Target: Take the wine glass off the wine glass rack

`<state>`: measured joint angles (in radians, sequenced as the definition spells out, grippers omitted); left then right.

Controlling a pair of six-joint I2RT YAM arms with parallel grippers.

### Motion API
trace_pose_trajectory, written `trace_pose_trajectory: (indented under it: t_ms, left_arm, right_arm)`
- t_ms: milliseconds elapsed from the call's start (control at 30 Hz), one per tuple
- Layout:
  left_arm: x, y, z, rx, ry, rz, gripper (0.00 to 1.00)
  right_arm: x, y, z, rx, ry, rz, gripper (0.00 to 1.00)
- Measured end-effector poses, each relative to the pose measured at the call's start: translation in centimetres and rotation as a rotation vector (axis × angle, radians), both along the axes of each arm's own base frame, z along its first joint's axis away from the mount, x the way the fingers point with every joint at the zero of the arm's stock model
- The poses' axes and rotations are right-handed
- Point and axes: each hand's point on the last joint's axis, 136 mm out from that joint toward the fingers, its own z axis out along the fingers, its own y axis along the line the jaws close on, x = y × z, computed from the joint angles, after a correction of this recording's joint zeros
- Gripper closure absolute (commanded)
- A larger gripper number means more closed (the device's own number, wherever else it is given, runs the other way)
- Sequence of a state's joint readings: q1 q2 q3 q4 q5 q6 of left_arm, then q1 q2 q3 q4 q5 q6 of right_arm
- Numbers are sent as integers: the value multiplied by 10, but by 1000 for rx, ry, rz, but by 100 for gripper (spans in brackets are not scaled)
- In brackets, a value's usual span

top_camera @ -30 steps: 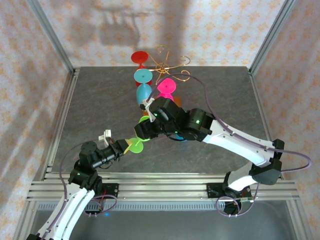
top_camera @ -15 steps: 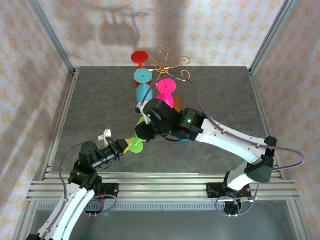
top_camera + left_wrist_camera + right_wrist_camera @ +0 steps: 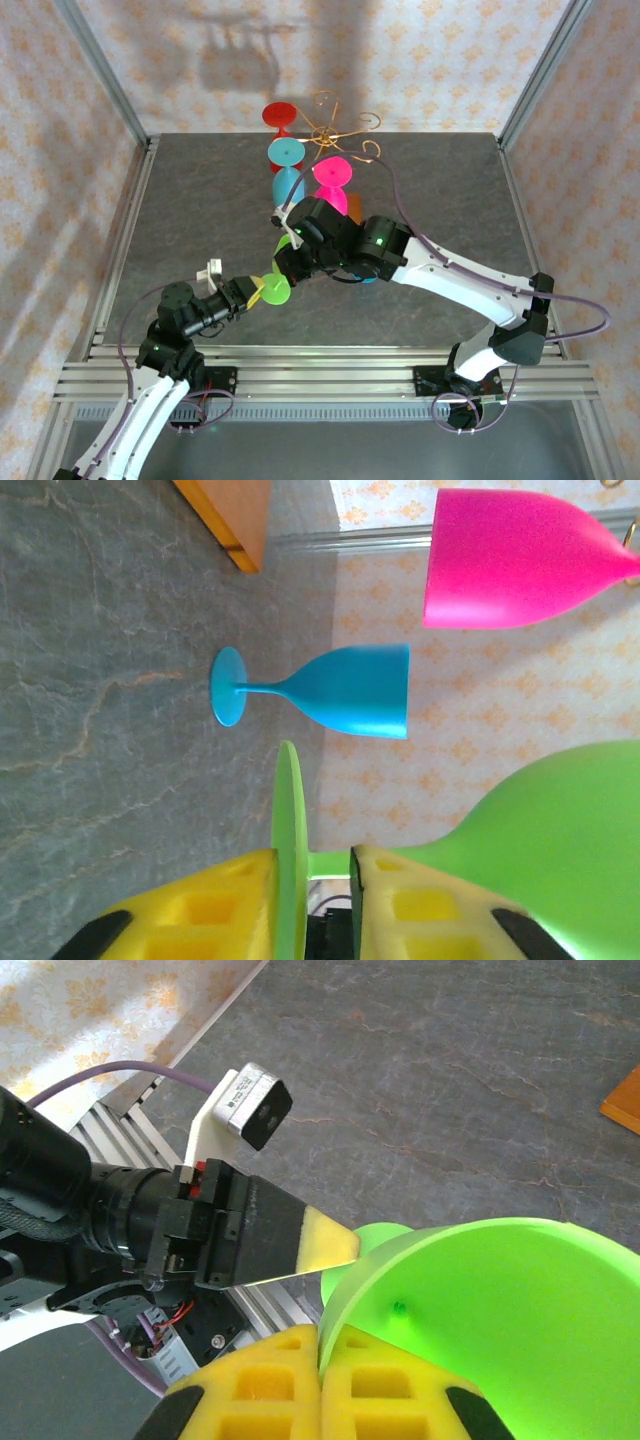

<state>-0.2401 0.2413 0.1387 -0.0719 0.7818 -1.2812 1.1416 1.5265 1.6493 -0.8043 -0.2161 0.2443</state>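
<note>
Since a second ago the right gripper [image 3: 320, 1338] has pressed its pads together on the rim of the green wine glass [image 3: 480, 1300]. The left gripper [image 3: 312, 858] has eased off: its pads now stand slightly apart, with the glass's thin foot between them and a gap on the stem side.

That glass hangs over the table [image 3: 200, 200], well apart from the rack [image 3: 335, 130], where pink, teal and red glasses are bunched.

It looks like matte plastic, so I'd guess it is light, stiff and a bit slick. A pinch on one wall sits off centre, so the glass may swing, and the stem would be the surer hold. Its long axis seems about upright, like the blue glass [image 3: 340, 692] standing on the table, with the mouth up and the foot down.
</note>
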Motion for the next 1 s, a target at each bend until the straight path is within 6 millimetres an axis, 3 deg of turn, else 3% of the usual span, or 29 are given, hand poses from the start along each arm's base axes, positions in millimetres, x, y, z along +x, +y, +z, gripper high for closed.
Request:
trace_pose_trajectory:
  t_ms: [233,467,633,767,1000]
  left_arm:
    - [-3,7,-4,74,32,25,65]
    - [-9,26,7,231,25,86,65]
    - [-7,31,0,296,51,92,65]
    - [-1,33,-5,363,80,80,67]
    - [13,31,7,450,61,41,68]
  right_arm:
    - [4,-11,-3,-15,-11,-52,100]
    - [-6,-39,-30,-94,-8,-121,100]
    - [-26,-54,-53,-153,-2,-154,100]
    - [-33,-75,-73,-190,8,-217,100]
    - [-32,-117,-91,-228,-1,-366,100]
